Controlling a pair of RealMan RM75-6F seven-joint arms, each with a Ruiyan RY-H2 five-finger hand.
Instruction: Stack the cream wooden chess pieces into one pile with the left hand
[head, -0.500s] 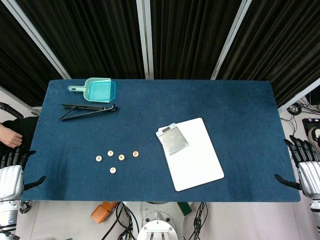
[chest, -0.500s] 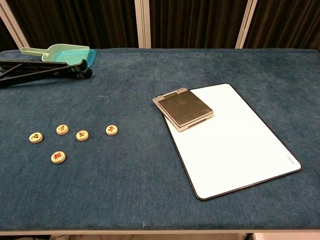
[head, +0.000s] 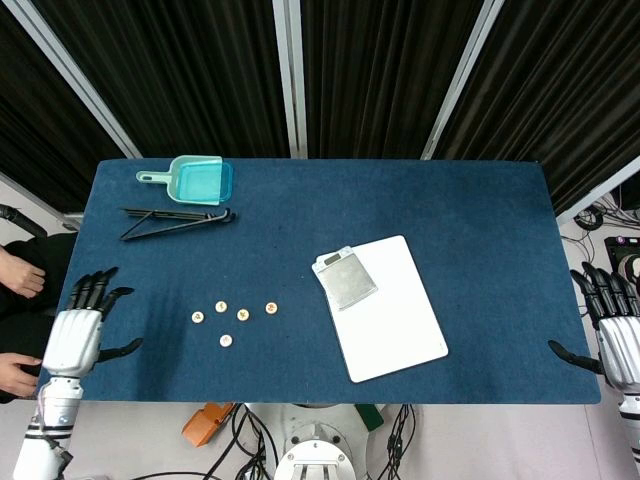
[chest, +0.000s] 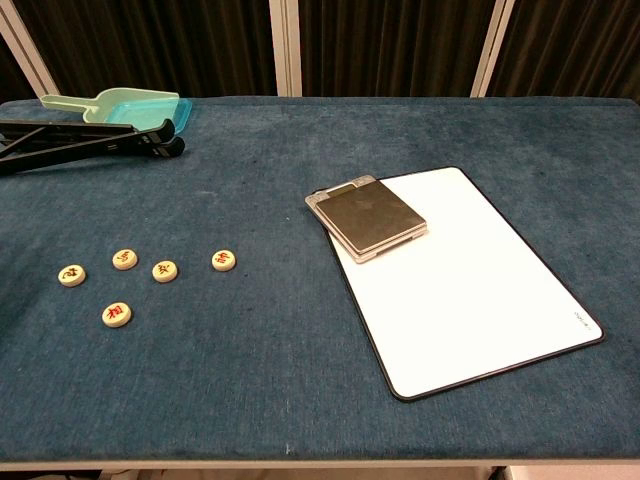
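1. My left hand (head: 78, 330) has come in over the left edge of the table (head: 480, 200) since half a second ago, when its palm, fingers and thumb showed at the frame's left border. My right hand (head: 610, 335) has barely shifted.
2. Left hand: fingers spread wide, thumb out to the side, holding nothing. It sits above the front-left part of the table, well apart from the pieces. Seen in the head view only.
3. Right hand: just off the table's right edge near the front corner, fingers apart and empty, thumb pointing toward the table.
4. Cream chess pieces (head: 235, 320): five flat discs with red or dark characters, lying singly in the front-left part of the table, none stacked. Four form a loose row; the fifth (chest: 117, 314) lies nearer the front edge.
5. White board (head: 395, 320): right of centre, angled, one corner near the front edge. A grey scale (chest: 367, 217) rests on its far-left corner, overhanging slightly.
6. Teal scoop (head: 195, 181): far-left corner. Black folded stand (head: 175, 222) lies just in front of it.
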